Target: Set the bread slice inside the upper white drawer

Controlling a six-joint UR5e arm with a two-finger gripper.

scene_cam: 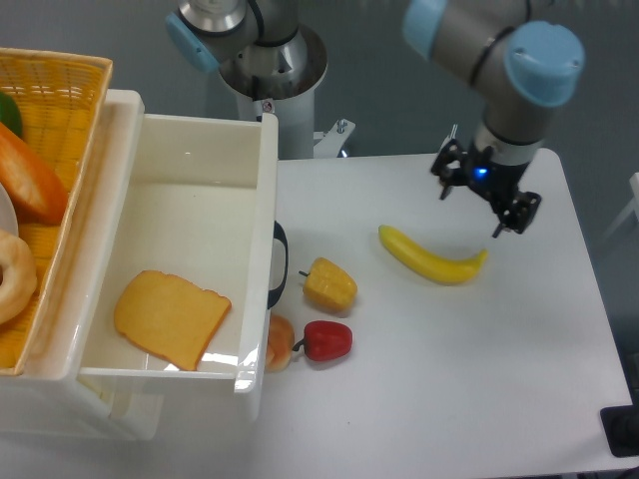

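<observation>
Grey wall and floor surround a white desk [479,399], with the arm's pedestal standing at its far edge. On the left, the drawer [265,170] is pulled out, its dark handle [279,264] facing the desk, and a yellow wicker basket [60,110] sits beside it on the far left, holding a long orange loaf [30,185].

Inside the drawer the bread slice [171,317] lies flat on the floor, near the front corner and clear of the walls. Judged from that, the placing looks done.

At the right of the desk, well apart from the drawer, the end effector [485,196] hangs with its fingers spread and nothing between them. It is above and just right of a banana [431,257], not touching it.

What remains is a clean retreat. The arm should stay high enough to pass over the banana, the yellow-orange pepper [329,284] and the red pepper [325,340], and avoid the drawer wall so the slice is not jostled.
</observation>
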